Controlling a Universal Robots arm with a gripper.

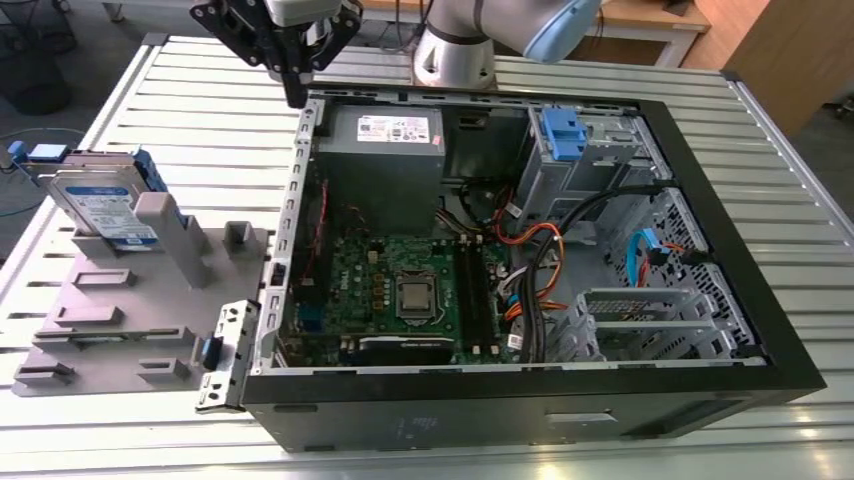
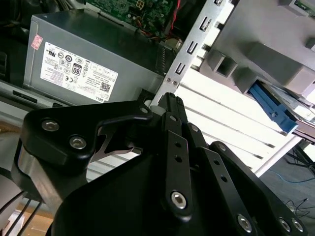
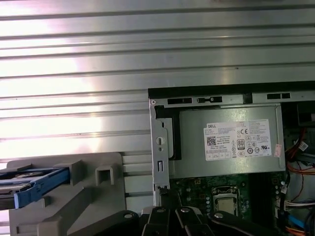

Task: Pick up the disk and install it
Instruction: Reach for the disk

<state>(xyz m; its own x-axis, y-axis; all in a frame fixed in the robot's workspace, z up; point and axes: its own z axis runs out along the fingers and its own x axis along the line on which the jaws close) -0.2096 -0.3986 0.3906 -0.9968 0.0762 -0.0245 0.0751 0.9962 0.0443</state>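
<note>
At the exterior view's left: disk (image 1: 96,205) stands tilted in grey fixture (image 1: 120,310) on slatted table (image 1: 200,120). Gripper (image 1: 291,92) hangs well apart from it, over the open computer case (image 1: 534,400) corner beside grey power supply (image 1: 380,150). Fingers (image 2: 170,105) pressed together, holding nothing.

Arm (image 1: 454,50) up high, fingers (image 1: 291,88) closed w/ nothing between, pointing down.
</note>
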